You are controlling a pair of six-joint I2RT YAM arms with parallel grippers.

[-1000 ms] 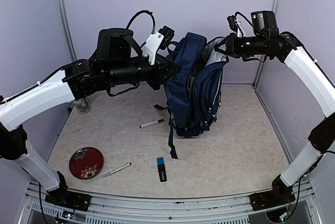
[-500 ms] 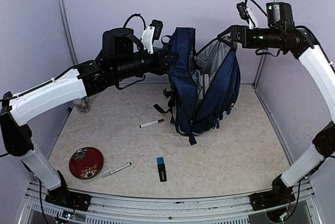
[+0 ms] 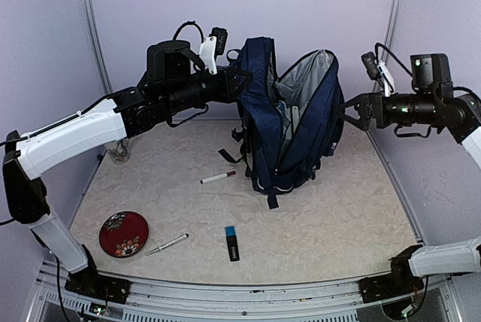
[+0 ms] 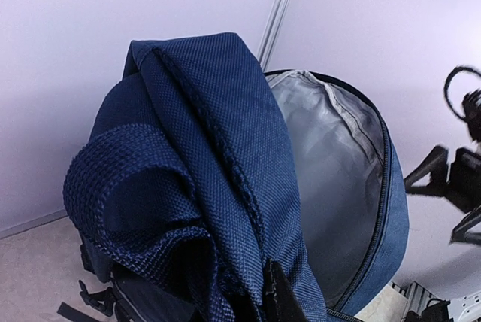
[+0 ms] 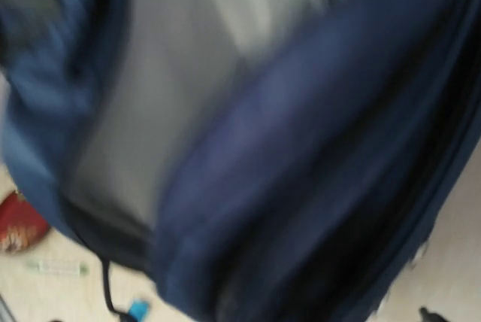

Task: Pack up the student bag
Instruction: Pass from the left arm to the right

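1. Slump is your first hazard. The student bag [image 3: 297, 134] stands upright on the desk [image 3: 353, 217], and your left end effector [image 3: 242, 81] is clamped on the coarse woven fabric at the bag's top. The bag looks soft and unframed, so I judge that a loosened grip would let it fold over and shut its own mouth.
2. Your right end effector [image 3: 352, 109] hangs just to the right of the bag with its fingers spread, holding nothing and not touching the front panel. That panel leans outward by itself. Limp cloth like this may sag back over the opening before you bring anything in.
3. Dark straps [image 3: 230, 155] trail at the bag's foot. A low sweep there could hook one and drag the bag.
4. A red-capped marker [image 3: 218, 177] lies nearest in front of the bag, to its left. A white pen [image 3: 167, 244] and a stubby black marker with a blue end [image 3: 232, 242] lie further forward. All are slim, smooth and likely to roll or squirt out of a pinch.
5. The bag's outside is rough navy weave with a corded seam. Inside is smooth grey lining, rimmed by a curved zip. Your right wrist view is blurred, so do not judge clearance to the bag from it.
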